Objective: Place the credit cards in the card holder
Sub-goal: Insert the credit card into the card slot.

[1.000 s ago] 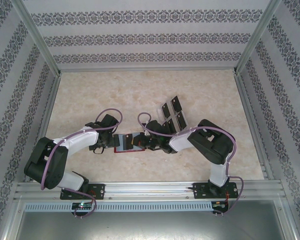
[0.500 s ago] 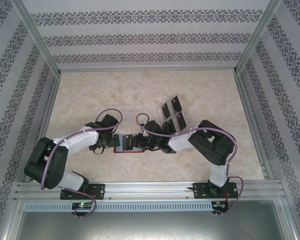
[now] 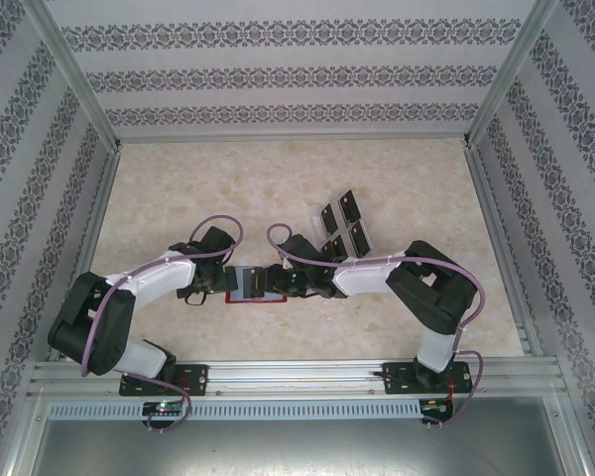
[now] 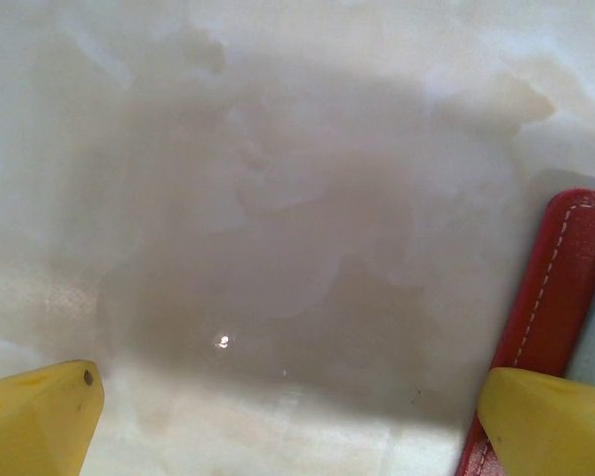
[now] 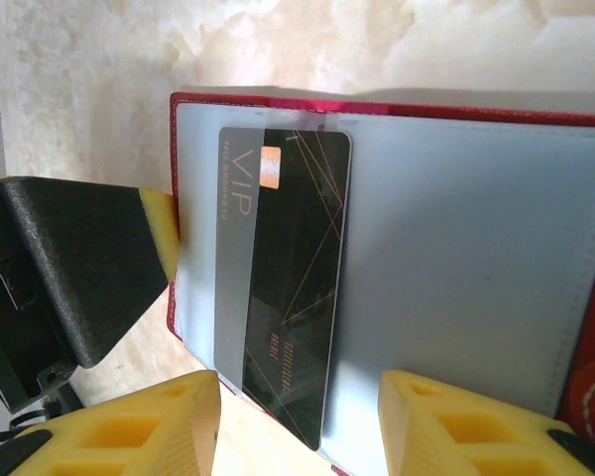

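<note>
Since the previous frame my right arm (image 3: 397,276) has stretched further left across the bench (image 3: 178,188) and the right jaws have parted. I now read them as open, gripping nothing, straddling the near end of one black card (image 5: 283,288). The card holder (image 3: 250,283) lies unfolded on the bench between both wrists with that card against its grey-blue inner pocket, the left jaws stand fully open with one finger (image 4: 550,421) at the holder's red edge, and the remaining credit cards (image 3: 343,223) stand grouped just beyond the right wrist.
</note>
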Controlling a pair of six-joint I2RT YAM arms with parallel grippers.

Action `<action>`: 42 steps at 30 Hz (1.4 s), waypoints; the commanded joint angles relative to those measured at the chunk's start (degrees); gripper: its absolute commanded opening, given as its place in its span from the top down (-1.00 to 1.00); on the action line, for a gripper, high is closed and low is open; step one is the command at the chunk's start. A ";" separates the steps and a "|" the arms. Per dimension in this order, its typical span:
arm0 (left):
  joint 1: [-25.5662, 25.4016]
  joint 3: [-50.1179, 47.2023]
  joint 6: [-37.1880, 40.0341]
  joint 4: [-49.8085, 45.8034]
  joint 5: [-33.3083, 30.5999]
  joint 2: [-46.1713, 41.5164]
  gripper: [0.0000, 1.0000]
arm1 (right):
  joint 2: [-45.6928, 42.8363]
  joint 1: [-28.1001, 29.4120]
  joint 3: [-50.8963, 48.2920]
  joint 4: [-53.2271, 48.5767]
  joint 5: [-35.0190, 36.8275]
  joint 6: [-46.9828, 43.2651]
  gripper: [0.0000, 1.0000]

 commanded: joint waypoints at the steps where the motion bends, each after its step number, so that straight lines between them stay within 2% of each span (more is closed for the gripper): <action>1: -1.15 -1.45 -0.32 0.61 1.77 1.79 -1.00 | 1.18 0.94 2.07 -3.11 0.99 -1.70 0.07; 18: -1.18 -1.73 -0.40 1.06 2.24 1.70 -1.00 | 3.96 2.28 7.33 -5.54 0.75 -2.60 0.08; 27: -1.21 -1.72 -0.44 1.22 2.46 1.74 -1.00 | 0.99 2.37 9.54 -16.91 7.65 -7.26 0.07; 42: -1.31 -2.11 -0.46 1.86 2.77 1.70 -1.00 | 4.11 3.68 15.14 -18.86 6.83 -9.08 0.08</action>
